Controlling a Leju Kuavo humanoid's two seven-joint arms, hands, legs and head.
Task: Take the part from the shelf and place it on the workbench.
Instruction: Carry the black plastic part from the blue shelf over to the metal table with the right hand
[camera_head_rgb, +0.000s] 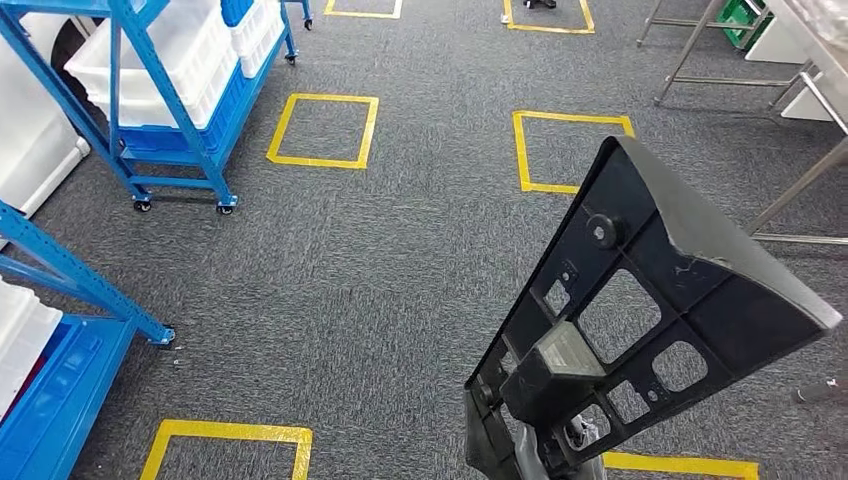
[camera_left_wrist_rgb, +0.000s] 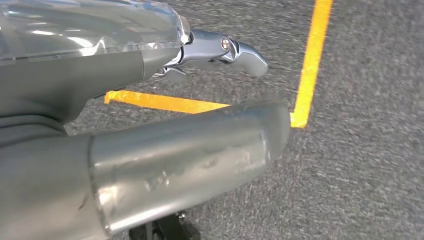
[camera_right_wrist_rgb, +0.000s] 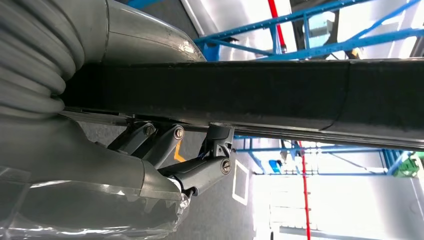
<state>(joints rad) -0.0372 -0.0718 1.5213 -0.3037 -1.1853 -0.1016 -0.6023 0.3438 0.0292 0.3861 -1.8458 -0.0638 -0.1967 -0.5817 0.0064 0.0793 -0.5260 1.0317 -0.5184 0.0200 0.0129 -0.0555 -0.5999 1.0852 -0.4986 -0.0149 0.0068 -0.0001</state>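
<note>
Nearest the head camera, the black part (camera_head_rgb: 640, 300) rises from the lower edge, tilted up and to the right: a flat moulded plastic panel with ribbed backing, rectangular cut-outs, a round boss and a wedge-shaped upper face. It is carried in the air over the floor, clear of shelf and counter. The right hand (camera_right_wrist_rgb: 165, 150) is clamped on it; in the right wrist view the dark fingers (camera_right_wrist_rgb: 200, 172) press against the part's long matte edge (camera_right_wrist_rgb: 280, 95).

From the left: a blue metal shelf (camera_head_rgb: 60, 280) comes in at the lower left, with a white bin (camera_head_rgb: 18, 325) on its blue tray. Behind it a second blue shelf (camera_head_rgb: 160, 110) on castors holds white crates (camera_head_rgb: 180, 50). Grey carpet (camera_head_rgb: 350, 280) spreads wide and open between them and the part, marked with yellow tape squares (camera_head_rgb: 322, 130). At the far right stand thin steel legs of a counter (camera_head_rgb: 800, 180).

The left hand (camera_left_wrist_rgb: 175, 160) hangs over the carpet near a yellow tape corner (camera_left_wrist_rgb: 300, 117), holding nothing, thumb and a shiny finger (camera_left_wrist_rgb: 235, 50) apart.
</note>
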